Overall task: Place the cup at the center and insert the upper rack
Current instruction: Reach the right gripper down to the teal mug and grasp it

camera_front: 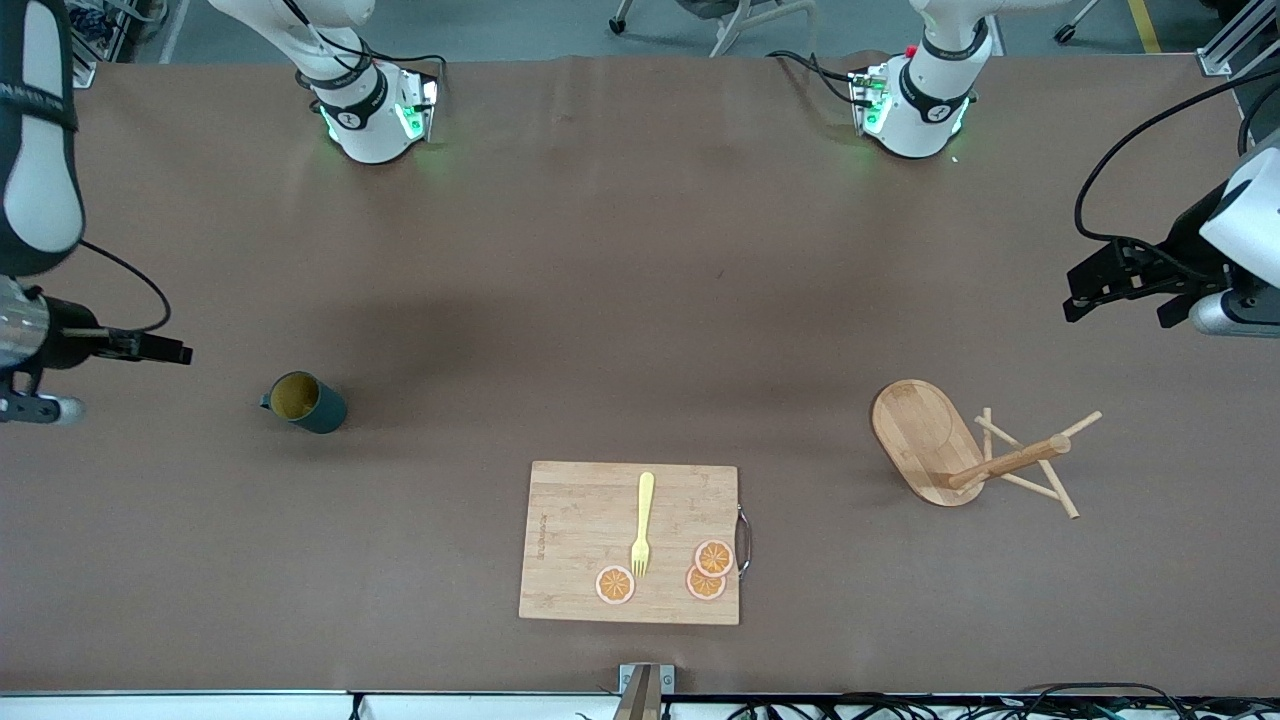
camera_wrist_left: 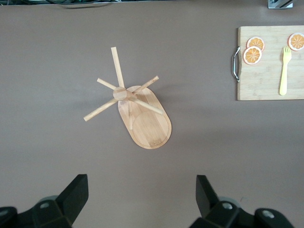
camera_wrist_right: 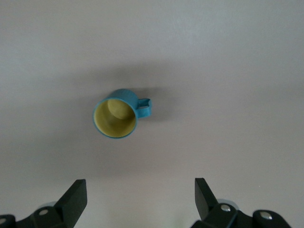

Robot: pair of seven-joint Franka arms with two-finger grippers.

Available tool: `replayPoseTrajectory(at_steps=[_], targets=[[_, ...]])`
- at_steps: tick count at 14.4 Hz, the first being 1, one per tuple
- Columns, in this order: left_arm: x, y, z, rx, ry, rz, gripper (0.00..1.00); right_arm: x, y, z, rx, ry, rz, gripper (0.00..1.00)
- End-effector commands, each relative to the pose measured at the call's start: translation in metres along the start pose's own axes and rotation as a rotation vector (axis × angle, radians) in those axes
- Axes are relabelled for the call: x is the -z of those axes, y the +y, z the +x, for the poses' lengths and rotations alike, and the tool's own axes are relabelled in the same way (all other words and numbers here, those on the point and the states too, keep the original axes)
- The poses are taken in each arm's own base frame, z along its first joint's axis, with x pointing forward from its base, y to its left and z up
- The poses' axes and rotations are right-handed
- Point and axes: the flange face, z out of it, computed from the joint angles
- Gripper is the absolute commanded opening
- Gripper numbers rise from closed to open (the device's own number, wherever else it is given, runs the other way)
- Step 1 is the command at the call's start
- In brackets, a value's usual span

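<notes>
The cup, dark teal with a yellow-ochre inside, stands upright on the brown table toward the right arm's end. It also shows in the right wrist view. My right gripper hangs open and empty beside it, apart from it; its jaws are wide. The upper rack, a wooden mug tree on an oval base, stands toward the left arm's end and shows in the left wrist view. My left gripper hangs open and empty above the table near the rack, jaws wide.
A rectangular bamboo cutting board with a metal handle lies at the table's middle, nearer to the front camera than the cup and rack. On it are a yellow fork and three orange slices. The board's edge shows in the left wrist view.
</notes>
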Motion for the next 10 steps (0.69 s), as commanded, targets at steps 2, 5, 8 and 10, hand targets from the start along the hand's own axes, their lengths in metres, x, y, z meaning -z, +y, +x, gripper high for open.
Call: replayPoseTrajectory(at_steps=[2, 5, 8, 10], targets=[[0.004, -0.002, 0.003, 0.007, 0.011, -0.013, 1.00, -0.033, -0.045, 0.006, 0.079, -0.027, -0.032, 1.00], [0.004, 0.002, 0.003, -0.001, 0.011, -0.013, 1.00, -0.088, -0.074, 0.007, 0.129, 0.009, -0.044, 1.00], [0.004, 0.002, 0.003, 0.001, 0.011, -0.015, 1.00, -0.123, -0.101, 0.004, 0.149, 0.005, -0.053, 1.00], [0.004, -0.002, 0.003, 0.005, 0.011, -0.014, 1.00, -0.143, -0.115, 0.010, 0.144, -0.002, -0.059, 1.00]])
